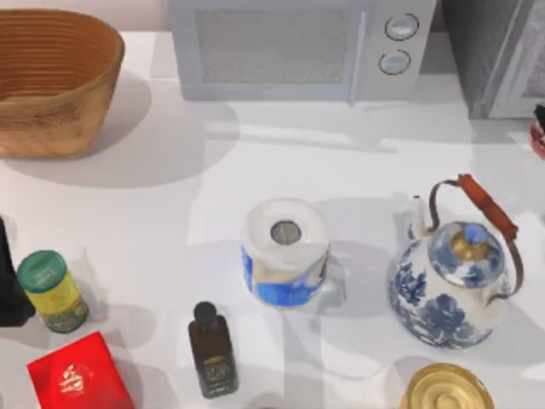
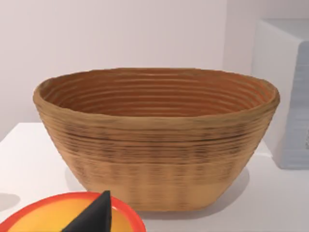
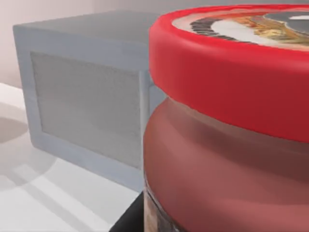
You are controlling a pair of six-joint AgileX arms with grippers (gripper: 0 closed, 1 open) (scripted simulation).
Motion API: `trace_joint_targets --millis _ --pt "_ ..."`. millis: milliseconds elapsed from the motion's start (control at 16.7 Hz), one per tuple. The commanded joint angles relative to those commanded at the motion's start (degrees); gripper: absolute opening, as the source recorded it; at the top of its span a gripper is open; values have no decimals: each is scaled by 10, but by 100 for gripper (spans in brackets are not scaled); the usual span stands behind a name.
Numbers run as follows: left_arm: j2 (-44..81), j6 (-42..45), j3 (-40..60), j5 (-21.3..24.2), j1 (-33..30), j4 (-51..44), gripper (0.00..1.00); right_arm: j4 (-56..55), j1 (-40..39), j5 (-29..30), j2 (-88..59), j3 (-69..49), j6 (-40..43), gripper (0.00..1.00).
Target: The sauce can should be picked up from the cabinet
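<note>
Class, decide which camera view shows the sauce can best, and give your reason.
The right wrist view: the sauce can looms close, showing its red lid and brownish-red body, with the microwave behind. In the top view just a red sliver shows at the right edge, beside the cabinet.

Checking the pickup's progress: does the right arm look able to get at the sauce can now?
Probably yes: the sauce can looms right before the right wrist camera, with nothing between them, and the microwave stands behind it.
</note>
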State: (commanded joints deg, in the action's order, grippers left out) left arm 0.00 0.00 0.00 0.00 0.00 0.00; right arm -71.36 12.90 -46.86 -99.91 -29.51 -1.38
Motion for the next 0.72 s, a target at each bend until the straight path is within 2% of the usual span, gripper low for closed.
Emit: trace_joint_targets --millis 420,720 --pt "0 0 0 0 0 0 100 -138 21 -93 -191 -57 -1 0" --pt "0 0 0 0 0 0 100 -161 26 -109 -223 -67 -2 0"
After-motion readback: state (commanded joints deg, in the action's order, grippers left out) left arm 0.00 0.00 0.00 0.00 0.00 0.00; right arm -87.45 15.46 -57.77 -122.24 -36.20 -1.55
